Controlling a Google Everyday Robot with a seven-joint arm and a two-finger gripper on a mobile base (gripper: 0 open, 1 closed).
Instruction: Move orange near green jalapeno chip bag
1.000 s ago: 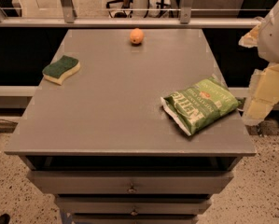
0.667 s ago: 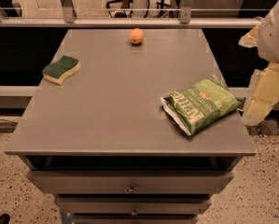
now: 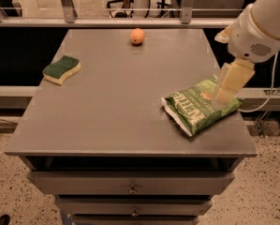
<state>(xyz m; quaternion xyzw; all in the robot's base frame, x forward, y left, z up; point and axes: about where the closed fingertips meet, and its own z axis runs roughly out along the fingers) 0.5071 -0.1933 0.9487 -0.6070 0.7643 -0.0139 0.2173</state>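
The orange (image 3: pixel 137 36) sits at the far middle of the grey table (image 3: pixel 111 107), near its back edge. The green jalapeno chip bag (image 3: pixel 198 108) lies flat at the front right of the table, its white lettering facing up. My gripper (image 3: pixel 225 92) hangs from the white arm (image 3: pixel 259 27) at the right and sits just above the right end of the chip bag, far from the orange. It holds nothing that I can see.
A yellow sponge with a green top (image 3: pixel 61 69) lies at the left of the table. A metal rail (image 3: pixel 130 22) runs behind the back edge. Drawers (image 3: pixel 132 187) sit under the tabletop. A cable (image 3: pixel 268 97) hangs at the right.
The arm has moved left from beside the table's right edge, so the gripper is now over the right end of the chip bag. The orange, bag and sponge have not moved.
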